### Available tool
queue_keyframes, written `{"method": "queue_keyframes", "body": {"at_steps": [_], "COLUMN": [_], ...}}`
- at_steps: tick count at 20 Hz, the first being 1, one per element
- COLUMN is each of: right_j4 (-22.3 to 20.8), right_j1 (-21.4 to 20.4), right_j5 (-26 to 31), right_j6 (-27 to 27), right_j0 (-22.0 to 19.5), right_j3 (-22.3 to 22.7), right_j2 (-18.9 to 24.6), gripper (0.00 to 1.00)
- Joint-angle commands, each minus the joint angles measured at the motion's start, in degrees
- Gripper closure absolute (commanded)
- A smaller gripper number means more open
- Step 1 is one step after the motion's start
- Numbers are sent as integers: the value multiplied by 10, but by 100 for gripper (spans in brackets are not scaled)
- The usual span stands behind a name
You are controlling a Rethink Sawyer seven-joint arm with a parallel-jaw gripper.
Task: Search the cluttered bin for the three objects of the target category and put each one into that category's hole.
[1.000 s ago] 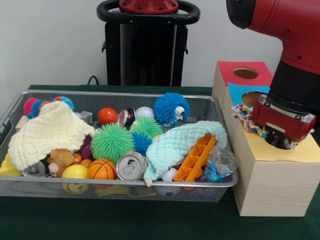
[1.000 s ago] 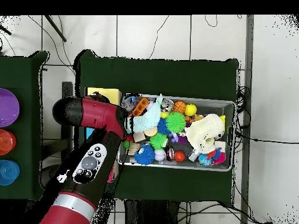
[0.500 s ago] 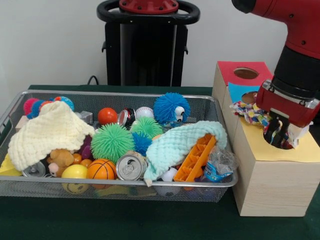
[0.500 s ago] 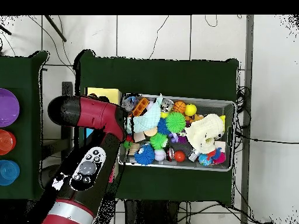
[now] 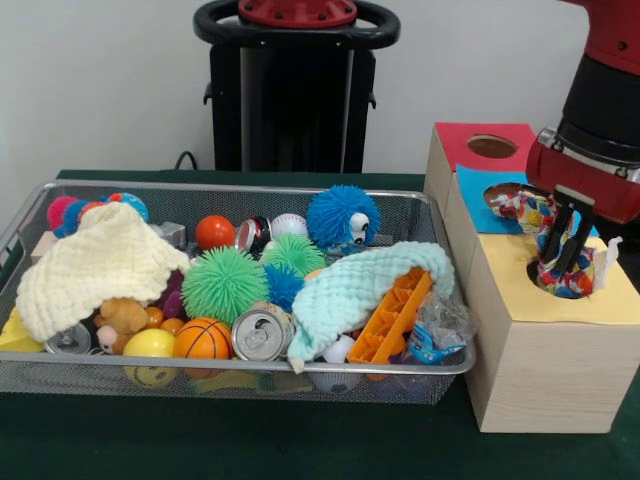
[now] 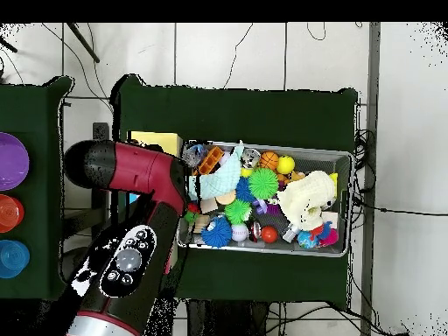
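Soft cloth, blotched and many-coloured in red, yellow, blue and white, shows in the front view at the yellow hole of the wooden box. Most of it sits bunched in that hole, while a frayed end trails back over the blue panel toward the next opening. A white strand sticks up at its right side. The gripper hangs just above the hole, its two dark fingers parted only a little, reaching down to the top of the bunch. They pinch the cloth between them. Behind the blue panel lies a red panel with its own round hole. Left of the box stands the mesh bin, filled with spiky balls, a basketball, a can, an orange block, a cream cloth and a mint cloth.

From overhead, the arm covers the box and the many-coloured cloth; neither the gripper nor its jaws can be seen. The bin lies beside the arm on the green table, with the cream cloth toward its right end and the mint cloth near the arm.
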Motion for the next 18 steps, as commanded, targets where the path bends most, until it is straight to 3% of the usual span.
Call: {"method": "queue_keyframes", "body": {"at_steps": [1, 18], "right_j4": [-13, -9], "right_j1": [-4, 14], "right_j5": [56, 17], "right_j6": [118, 121], "right_j0": [-13, -18], "right_j3": [48, 46], "right_j2": [36, 41], "gripper": [100, 100]}}
